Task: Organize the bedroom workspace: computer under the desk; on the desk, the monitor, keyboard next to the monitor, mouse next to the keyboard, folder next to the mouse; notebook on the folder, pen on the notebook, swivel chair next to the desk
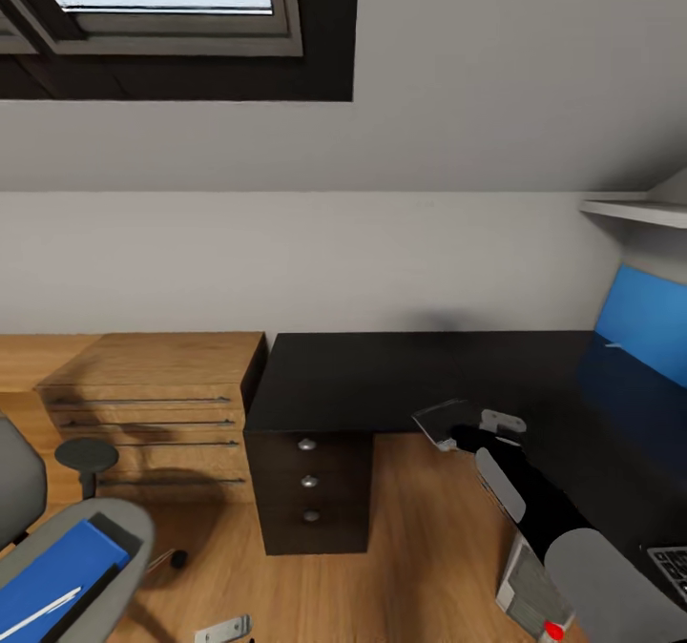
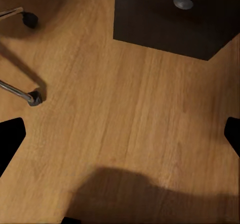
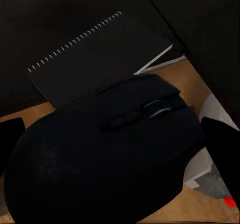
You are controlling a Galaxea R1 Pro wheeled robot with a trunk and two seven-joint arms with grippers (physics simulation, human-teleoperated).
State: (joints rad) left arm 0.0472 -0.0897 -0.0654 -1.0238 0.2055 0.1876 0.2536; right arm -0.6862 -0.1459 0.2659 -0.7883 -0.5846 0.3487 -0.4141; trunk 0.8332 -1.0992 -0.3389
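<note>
Writing is nowhere legible; a faint emblem on the rounded black mouse (image 3: 105,159) cannot be read. The right gripper (image 3: 120,144) holds that mouse between its fingers, over the glossy black desk (image 1: 382,376) edge beside the black spiral-bound notebook (image 3: 95,59). The left gripper (image 2: 120,134) hangs spread wide above the wooden floor (image 2: 125,109). A blue folder (image 1: 52,567) lies on the grey swivel chair (image 1: 114,528).

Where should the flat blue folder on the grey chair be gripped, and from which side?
Probably at its black spine edge, pinched from the side facing the black desk: the flat blue folder lies level on the grey seat, too wide to span from above.
</note>
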